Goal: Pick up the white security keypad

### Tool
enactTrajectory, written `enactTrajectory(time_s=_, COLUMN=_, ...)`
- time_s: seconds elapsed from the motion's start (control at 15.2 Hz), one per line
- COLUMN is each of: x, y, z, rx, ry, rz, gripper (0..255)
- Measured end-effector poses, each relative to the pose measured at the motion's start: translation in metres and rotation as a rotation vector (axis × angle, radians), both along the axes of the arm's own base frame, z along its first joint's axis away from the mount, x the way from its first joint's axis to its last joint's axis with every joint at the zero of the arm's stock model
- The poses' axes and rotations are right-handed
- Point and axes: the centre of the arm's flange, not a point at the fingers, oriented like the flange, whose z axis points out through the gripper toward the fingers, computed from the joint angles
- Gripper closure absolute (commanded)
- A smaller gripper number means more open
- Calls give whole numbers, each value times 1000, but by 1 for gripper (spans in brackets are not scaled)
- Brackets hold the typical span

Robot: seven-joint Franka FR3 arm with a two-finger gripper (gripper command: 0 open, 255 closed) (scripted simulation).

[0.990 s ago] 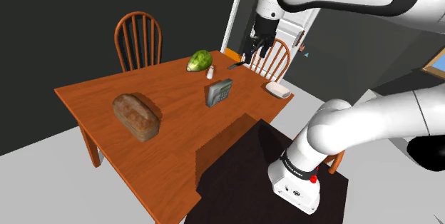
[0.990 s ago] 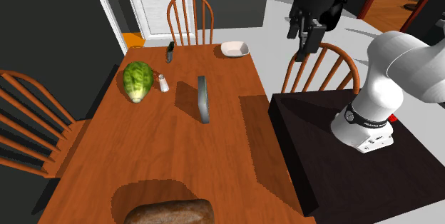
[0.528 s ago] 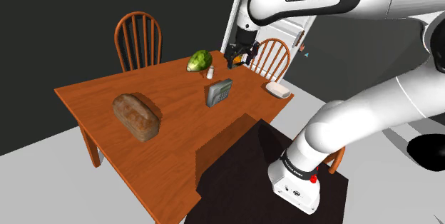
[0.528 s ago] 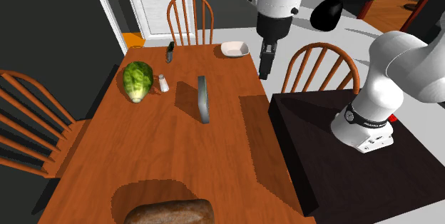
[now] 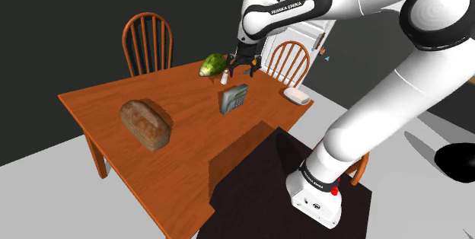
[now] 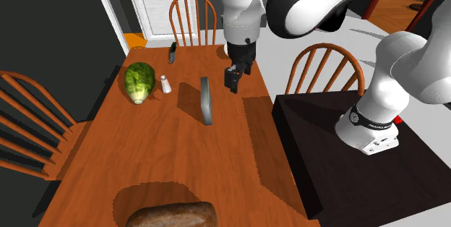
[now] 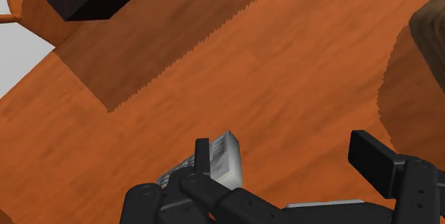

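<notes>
Over the last second the pincer (image 6: 232, 82) has crossed from beyond the desk's (image 6: 166, 160) edge, where it hung high by the chair (image 6: 323, 58) on the second exterior view's right, to a place over the desk top, and it has come down. It now hangs just beside the keypad (image 6: 206, 101), on that view's right. In the shoulder view the pincer (image 5: 243, 64) has slid leftward from in front of the far chair (image 5: 288, 58) to just above and behind the keypad (image 5: 235, 98). The arm (image 5: 396, 78) has swung with it, its lettered link now slanting down instead of lying level.
</notes>
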Motion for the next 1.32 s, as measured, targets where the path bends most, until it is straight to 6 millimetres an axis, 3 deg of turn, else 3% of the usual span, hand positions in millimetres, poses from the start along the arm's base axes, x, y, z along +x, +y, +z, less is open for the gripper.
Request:
enactTrajectory(time_s=0.4, x=48, y=-42, z=-52, rx=10, ry=-7, rz=-206, gripper=0)
enactTrajectory(time_s=0.99, x=98, y=-109, z=-135, rx=25, ry=-17, rz=-515, gripper=0)
enactTrajectory(time_s=1.32, x=119, y=-159, z=-180, rx=32, ry=-22, rz=-686, gripper=0)
